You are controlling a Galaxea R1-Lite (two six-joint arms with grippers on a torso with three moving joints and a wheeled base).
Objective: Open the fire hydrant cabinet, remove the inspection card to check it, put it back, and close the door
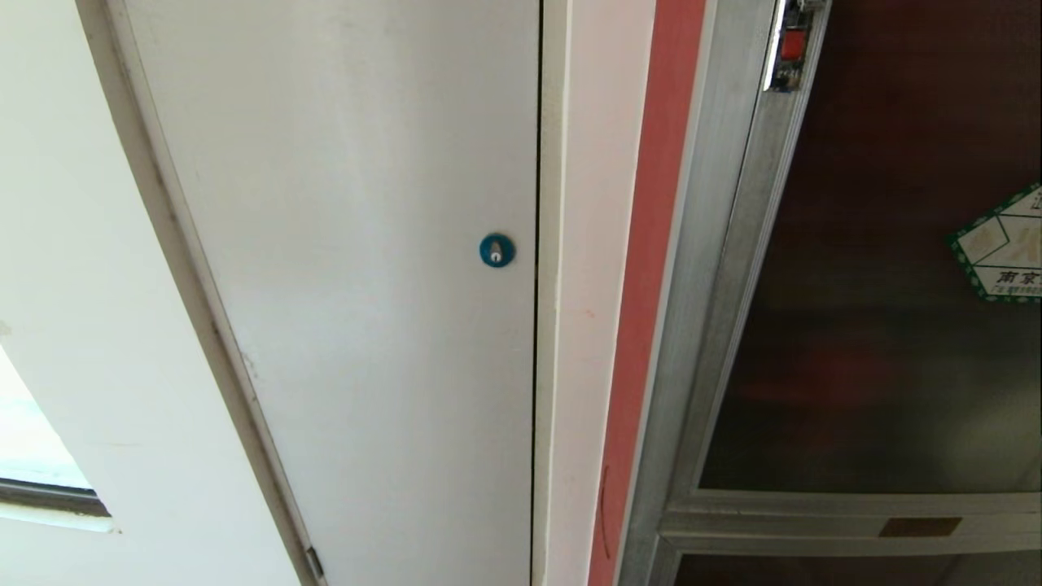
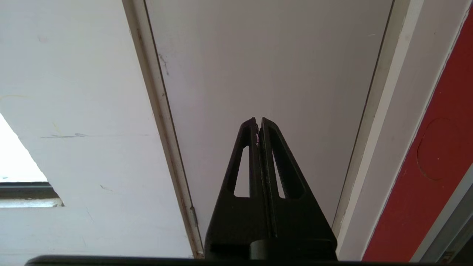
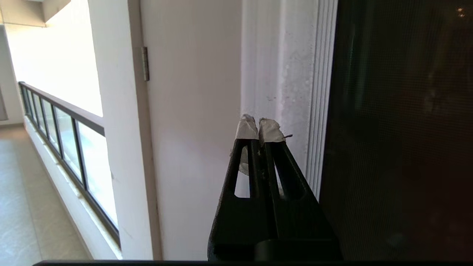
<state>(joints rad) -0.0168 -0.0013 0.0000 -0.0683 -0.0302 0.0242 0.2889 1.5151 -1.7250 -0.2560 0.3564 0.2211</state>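
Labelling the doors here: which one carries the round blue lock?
The grey-white panel door, left of the dark glass door; its blue lock sits near its right edge.

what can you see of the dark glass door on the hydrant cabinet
The door is dark tinted glass in a silver metal frame, shut flush within the cabinet frame, at the right of the head view. A green-bordered sticker sits on the glass and a small red-marked latch on its left frame, near the top. Nothing touches it; neither gripper shows in the head view.
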